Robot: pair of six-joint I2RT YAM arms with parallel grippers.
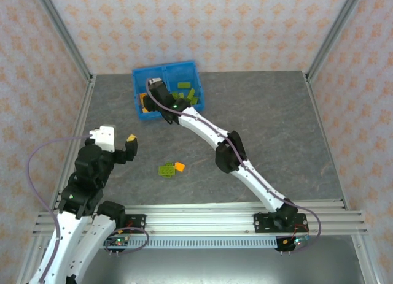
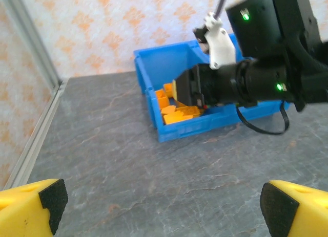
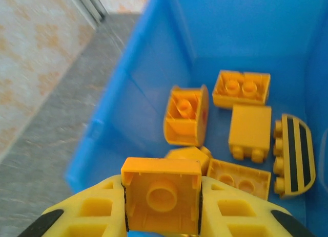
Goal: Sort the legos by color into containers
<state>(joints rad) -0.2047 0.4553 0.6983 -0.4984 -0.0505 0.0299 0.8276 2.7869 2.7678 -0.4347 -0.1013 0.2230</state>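
Table (image 1: 276, 124): grey marbled top. Blue bin (image 1: 164, 68) sits at the far edge, left of centre. Loose on the bare top, front of centre: green bricks (image 1: 166, 170) with one orange brick (image 1: 179, 166) just beside them on the right. The cluster is well apart from the bin.

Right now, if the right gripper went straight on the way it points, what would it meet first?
Likely the loose orange legos on the blue bin floor, the held orange brick touching first; depth is unclear.

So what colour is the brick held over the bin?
The brick is orange, clearest in right wrist view.
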